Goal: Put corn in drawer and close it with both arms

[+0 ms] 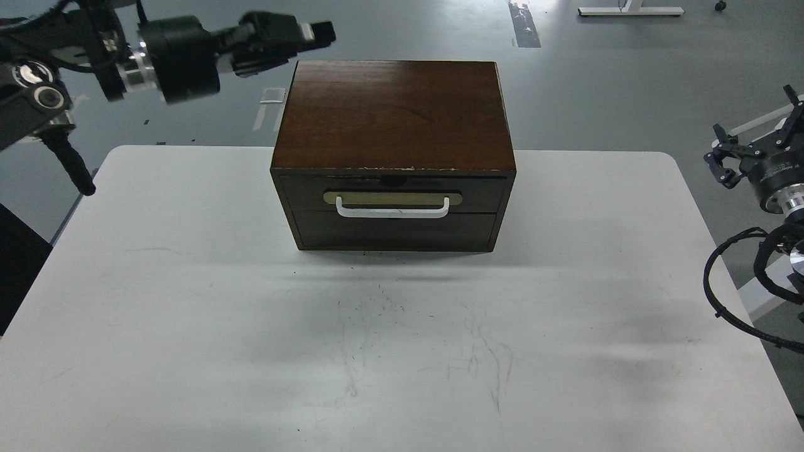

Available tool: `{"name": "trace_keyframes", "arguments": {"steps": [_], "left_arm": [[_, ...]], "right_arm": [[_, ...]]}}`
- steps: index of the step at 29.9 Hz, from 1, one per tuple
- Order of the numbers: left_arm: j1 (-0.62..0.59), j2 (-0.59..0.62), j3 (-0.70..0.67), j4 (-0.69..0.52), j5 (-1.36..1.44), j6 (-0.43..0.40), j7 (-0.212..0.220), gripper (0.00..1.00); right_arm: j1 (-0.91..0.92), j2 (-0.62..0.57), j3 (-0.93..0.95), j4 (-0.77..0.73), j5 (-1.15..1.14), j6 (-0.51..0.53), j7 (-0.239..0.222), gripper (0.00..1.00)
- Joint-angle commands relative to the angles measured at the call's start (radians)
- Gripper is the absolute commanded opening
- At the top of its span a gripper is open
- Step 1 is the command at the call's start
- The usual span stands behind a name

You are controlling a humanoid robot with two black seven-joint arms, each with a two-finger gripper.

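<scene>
Drawer shut, both arms drawn clear

The drawer (392,193) sits flush; corn unseen, presumably inside. Left gripper (317,32) hovers behind the cabinet, spread unclear; right gripper (722,157) hangs wide, empty, off the table (188,282).

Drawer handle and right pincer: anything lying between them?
Head view: only the cabinet's front corner and bare white table lie between the drawer handle and right pincer.

1 view only, from the robot's own head, looking forward and steeply down onto the white rectangular table (188,301). The dark brown wooden cabinet (392,113) sits centred at middle distance, its top and front face both visible; grey floor lies beyond.
</scene>
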Motion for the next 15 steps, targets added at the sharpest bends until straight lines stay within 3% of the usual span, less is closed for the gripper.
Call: {"name": "trace_keyframes", "arguments": {"steps": [1, 6, 12, 15], "left_arm": [[0.035, 0.017, -0.001, 0.093, -0.441, -0.002, 0.0, 0.95], [0.136, -0.001, -0.004, 0.269, -0.677, -0.002, 0.0, 0.98], [0.247, -0.065, -0.027, 0.4, -0.851, -0.002, 0.0, 0.98], [0.281, -0.106, -0.059, 0.494, -0.888, -0.002, 0.034, 0.98]], "right_arm": [[0.011, 0.007, 0.004, 0.0, 0.0, 0.0, 0.0, 1.0], [0.037, 0.013, 0.009, 0.0, 0.0, 0.0, 0.004, 1.0], [0.069, 0.017, 0.032, 0.002, 0.0, 0.0, -0.003, 1.0], [0.087, 0.017, 0.033, 0.0, 0.0, 0.0, -0.003, 0.98]]}}
